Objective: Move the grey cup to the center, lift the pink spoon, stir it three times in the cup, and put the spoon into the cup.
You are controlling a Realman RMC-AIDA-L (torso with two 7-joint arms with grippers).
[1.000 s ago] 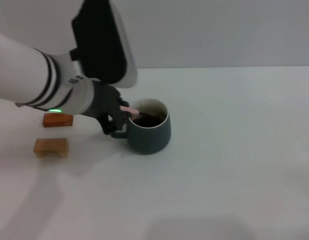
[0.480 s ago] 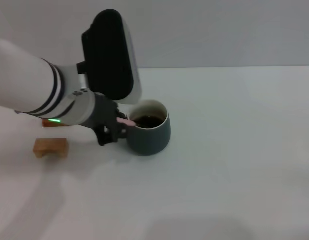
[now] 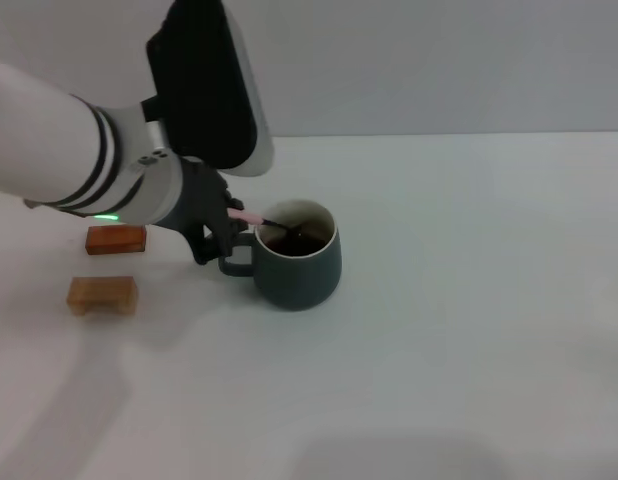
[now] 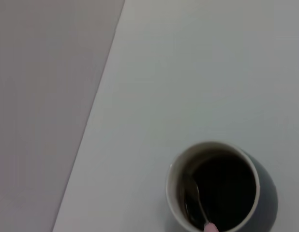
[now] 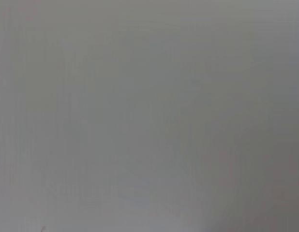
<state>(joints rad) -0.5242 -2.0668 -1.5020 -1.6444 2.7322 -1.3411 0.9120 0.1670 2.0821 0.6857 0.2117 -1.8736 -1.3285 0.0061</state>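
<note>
The grey cup stands on the white table, its handle toward my left arm, with dark liquid inside. It also shows in the left wrist view. My left gripper is just left of the cup's rim and is shut on the pink spoon. The spoon's pink handle slants from the gripper over the rim and its metal bowl dips into the liquid. The right gripper is out of view.
Two small wooden blocks lie left of the cup: an orange-brown one and a paler one. The white table stretches to the right and front. The grey wall stands behind it.
My left gripper has moved only slightly with the spoon. The spoon bowl has shifted inside the cup. The cup has not moved.
</note>
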